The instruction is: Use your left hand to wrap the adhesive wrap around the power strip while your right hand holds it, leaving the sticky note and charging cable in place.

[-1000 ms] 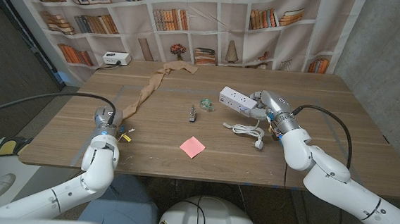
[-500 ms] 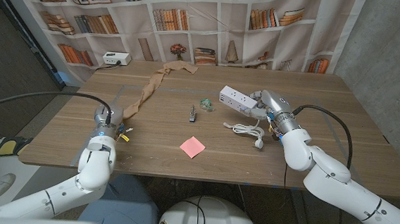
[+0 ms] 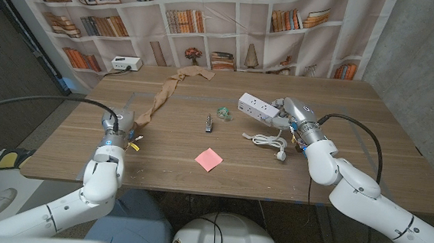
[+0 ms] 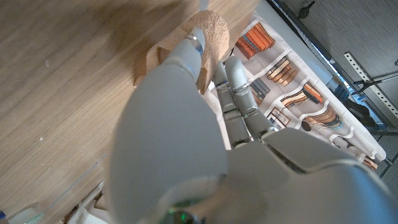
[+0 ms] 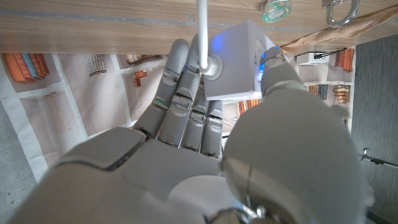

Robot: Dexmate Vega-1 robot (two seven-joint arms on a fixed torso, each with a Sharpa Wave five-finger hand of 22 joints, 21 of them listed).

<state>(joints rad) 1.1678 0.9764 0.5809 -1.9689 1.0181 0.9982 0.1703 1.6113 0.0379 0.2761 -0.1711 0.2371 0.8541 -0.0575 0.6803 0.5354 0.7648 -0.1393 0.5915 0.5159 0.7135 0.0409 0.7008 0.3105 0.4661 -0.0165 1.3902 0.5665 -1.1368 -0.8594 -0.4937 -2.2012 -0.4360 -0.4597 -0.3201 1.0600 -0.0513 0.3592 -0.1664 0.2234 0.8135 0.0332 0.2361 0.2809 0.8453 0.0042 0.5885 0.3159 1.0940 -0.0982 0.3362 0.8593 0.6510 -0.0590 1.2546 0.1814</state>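
Forward along the near left of the wooden table (image 3: 367,159) is where my left hand (image 3: 119,124) has gone over the last second: it started only a little way back and still sits right at the near end of the long tan adhesive wrap (image 3: 161,96), which trails away from it toward the far edge. In my left wrist view the fingers (image 4: 239,106) lie straight and close together beside the rolled end of the wrap, touching it; I cannot tell for certain whether anything is pinched yet, but I judge that the wrap's end is.

My right hand (image 3: 290,115) has not shifted. It holds the white rectangular power strip (image 3: 258,108) by its end, thumb on one side and fingers on the other, with the strip tilted up off the table. Its white cord (image 3: 268,140) lies coiled just in front. The pink square sticky note (image 3: 209,159) sits near the front middle of the table, and what may be the small charging cable (image 3: 209,123) lies beyond it, too small to make out clearly; neither has been disturbed.

So the holding half is in place and the wrapping half has only taken hold of its material. Next I must keep hold of the wrap's end and carry it across to the strip, passing behind the note and cable.
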